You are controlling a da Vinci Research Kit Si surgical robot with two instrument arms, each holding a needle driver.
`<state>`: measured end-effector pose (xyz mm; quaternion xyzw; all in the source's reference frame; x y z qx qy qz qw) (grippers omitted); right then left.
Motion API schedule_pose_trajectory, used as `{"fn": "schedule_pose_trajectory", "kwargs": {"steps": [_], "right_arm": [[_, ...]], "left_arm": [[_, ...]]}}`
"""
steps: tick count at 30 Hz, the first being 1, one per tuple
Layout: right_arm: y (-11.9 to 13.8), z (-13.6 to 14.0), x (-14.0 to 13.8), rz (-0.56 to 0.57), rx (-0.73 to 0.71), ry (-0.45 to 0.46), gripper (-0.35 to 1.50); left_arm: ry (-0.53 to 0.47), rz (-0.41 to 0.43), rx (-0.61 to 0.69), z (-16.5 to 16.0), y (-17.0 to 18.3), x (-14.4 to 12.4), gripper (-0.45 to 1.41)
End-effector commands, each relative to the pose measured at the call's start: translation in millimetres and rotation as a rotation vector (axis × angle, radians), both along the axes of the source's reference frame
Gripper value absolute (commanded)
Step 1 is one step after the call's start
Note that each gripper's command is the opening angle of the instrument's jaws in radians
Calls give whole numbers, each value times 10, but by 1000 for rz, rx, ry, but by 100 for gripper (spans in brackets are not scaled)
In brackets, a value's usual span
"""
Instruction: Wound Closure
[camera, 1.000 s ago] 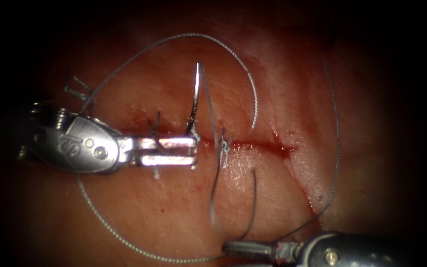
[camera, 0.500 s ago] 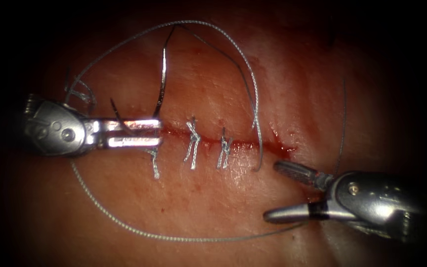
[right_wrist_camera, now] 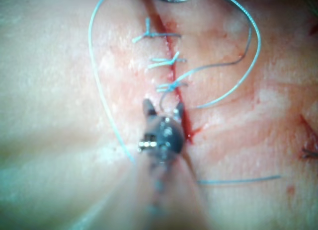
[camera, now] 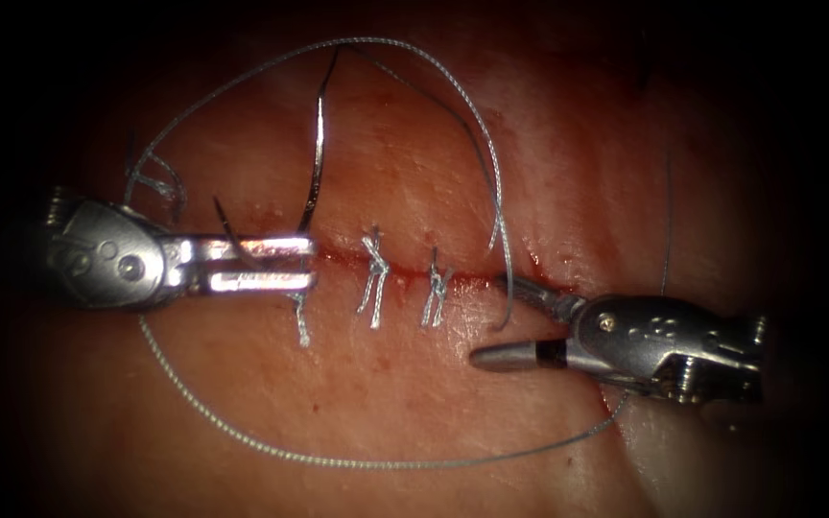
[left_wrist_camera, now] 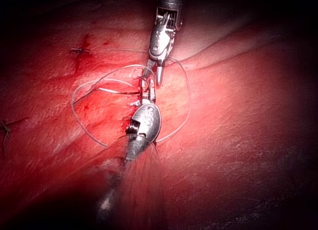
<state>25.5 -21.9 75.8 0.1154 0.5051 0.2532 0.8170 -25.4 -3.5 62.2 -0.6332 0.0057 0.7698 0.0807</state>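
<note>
The cut (camera: 530,284) runs across the tissue (camera: 414,403), with three knotted stitches (camera: 373,280) along its left part and red fluid at its open right end. My left tool (camera: 307,263) lies over the cut's left end, shut on the curved needle (camera: 317,163) near one end. The needle is out of the tissue, its body arching up above the cut. The thread (camera: 338,464) runs in wide loops above and below the cut. My right tool (camera: 487,319) sits at the cut's right end with both jaws apart, holding nothing; a thread strand (camera: 501,240) hangs by its upper jaw. The right wrist view shows those spread jaws (right_wrist_camera: 163,108) beside the last stitch (right_wrist_camera: 171,86).
Short cut thread tails (camera: 301,331) stick out below the stitches. A tangle of thread (camera: 151,180) lies above the left tool's wrist. In the left wrist view the right tool (left_wrist_camera: 155,77) faces the left tool (left_wrist_camera: 147,93) tip to tip.
The left tool carried the needle leftwards along the cut, drawing thread after it, then held still. The right tool rose from the lower edge to the cut's right end, jaws apart.
</note>
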Motion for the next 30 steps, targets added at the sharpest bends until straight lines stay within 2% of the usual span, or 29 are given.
{"fn": "schedule_pose_trajectory", "kwargs": {"steps": [1,5,9,15,19,22,26,27,28,29,30], "right_arm": [[-6,1,0,-23,14,-2,-35],[-16,-16,-12,-31,28,3,-35],[-31,-55,-29,-36,54,9,-35],[-63,-145,-41,-53,90,49,-35],[-83,-211,-27,-77,98,89,-35],[-93,-244,-7,-105,102,131,-35],[-92,-256,17,-149,96,175,-33],[-90,-253,20,-145,80,180,9],[-87,-250,20,-135,67,182,68],[-84,-244,20,-112,57,171,105],[-81,-239,19,-99,53,163,126]], "left_arm": [[-6,7,0,6,-2,-5,-45],[-9,12,1,6,-2,-5,-45],[-14,18,1,6,-2,-6,-45],[-24,27,3,4,-4,-9,-45],[-30,35,4,2,-6,-11,-45],[-30,35,5,1,-6,-12,-45],[-31,37,5,1,-6,-11,-45],[-32,37,5,0,-5,-10,-45],[-32,38,6,0,-5,-10,-45],[-33,39,6,0,-5,-9,-45],[-34,40,7,-1,-4,-8,-45]]}}
